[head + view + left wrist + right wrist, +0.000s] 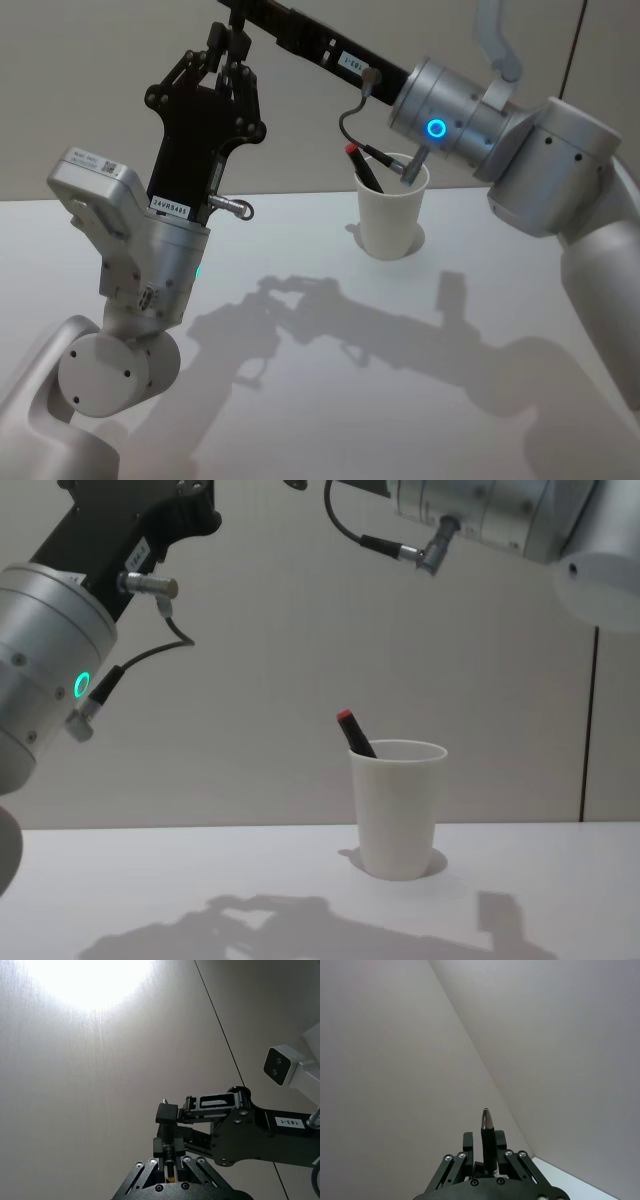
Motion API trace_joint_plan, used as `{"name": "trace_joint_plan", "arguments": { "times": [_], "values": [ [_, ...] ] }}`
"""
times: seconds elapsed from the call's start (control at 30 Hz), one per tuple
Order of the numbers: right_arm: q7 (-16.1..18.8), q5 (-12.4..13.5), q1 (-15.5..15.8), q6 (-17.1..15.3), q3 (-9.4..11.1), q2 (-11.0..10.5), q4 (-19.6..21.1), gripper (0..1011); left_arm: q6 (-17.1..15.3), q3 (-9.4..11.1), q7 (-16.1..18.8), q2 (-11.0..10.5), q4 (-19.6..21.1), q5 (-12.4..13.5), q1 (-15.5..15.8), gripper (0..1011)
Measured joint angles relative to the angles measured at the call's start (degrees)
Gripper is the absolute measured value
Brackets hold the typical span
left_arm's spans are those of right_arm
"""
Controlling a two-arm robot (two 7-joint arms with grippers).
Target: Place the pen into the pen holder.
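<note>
Against beige wall [250, 680], white table [300, 400], cup [392, 215]; left claw grips pen [487, 1127], right claw closing on it

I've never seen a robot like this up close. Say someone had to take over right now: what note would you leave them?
Right gripper: raised high, closing on a dark pen, metal tip sticking out past its fingers.
Left gripper: raised too, close by the right one.
Paper cup: upright on the table, with a red-tipped pen leaning inside.
Done: dark pen gripped by the left gripper, held in the air.
Left: bring it over the cup and drop it in.
</note>
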State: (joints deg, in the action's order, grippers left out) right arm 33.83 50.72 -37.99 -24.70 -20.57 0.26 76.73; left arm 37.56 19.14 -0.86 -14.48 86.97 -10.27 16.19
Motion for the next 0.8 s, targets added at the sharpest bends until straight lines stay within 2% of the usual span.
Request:
{"name": "trace_joint_plan", "arguments": {
  "times": [0.07, 0.13, 0.8],
  "values": [
    [0.0, 0.0, 0.0, 0.0, 0.0, 0.0, 0.0, 247, 0.0, 0.0, 0.0, 0.0, 0.0, 0.0, 0.0, 120],
    [-0.1, 0.0, 0.0, 0.0, 0.0, 0.0, 0.0, 149, 0.0, 0.0, -0.1, 0.0, 0.0, 0.0, 0.0, 121],
    [-0.1, 0.0, 0.0, 0.0, 0.0, 0.0, 0.0, 132, 0.1, 0.0, -0.1, 0.0, 0.0, 0.1, 0.0, 121]
  ]
}}
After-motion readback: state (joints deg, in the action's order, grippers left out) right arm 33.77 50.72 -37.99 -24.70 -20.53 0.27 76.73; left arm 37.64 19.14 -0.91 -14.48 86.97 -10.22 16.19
